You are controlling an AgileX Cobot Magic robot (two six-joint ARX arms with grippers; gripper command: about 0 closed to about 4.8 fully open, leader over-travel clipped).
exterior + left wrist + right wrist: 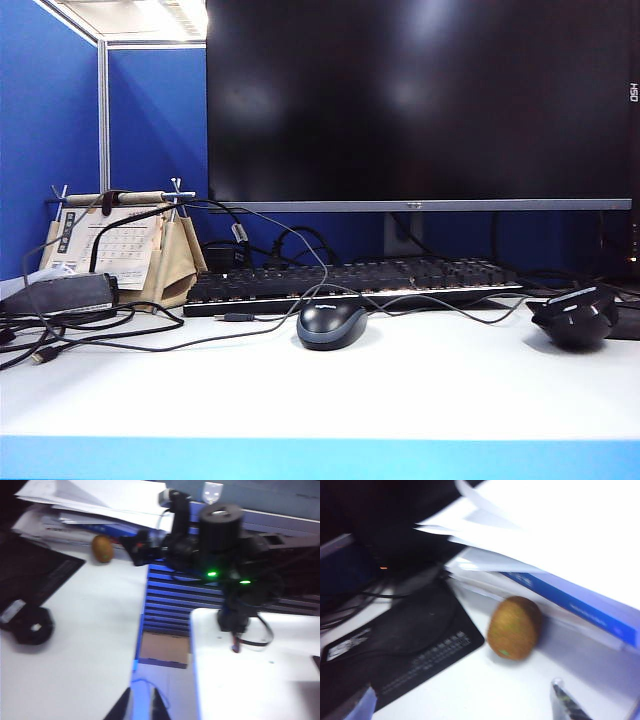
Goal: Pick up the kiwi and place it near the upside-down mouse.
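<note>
Kiwi (514,628): on the desk (485,690), against a paper stack (530,555), beside a black pad (410,645).
Left gripper (142,705): tips nearly together, empty.
Right gripper (565,700): both fingers visible, cropped; open.

Upside-down mouse (574,316) right of blue-grey mouse (331,324), before keyboard (350,283).

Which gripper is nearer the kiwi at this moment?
Right. The right gripper hangs just short of the kiwi, empty. The left gripper sits far off across the white table, jaws nearly together.
</note>
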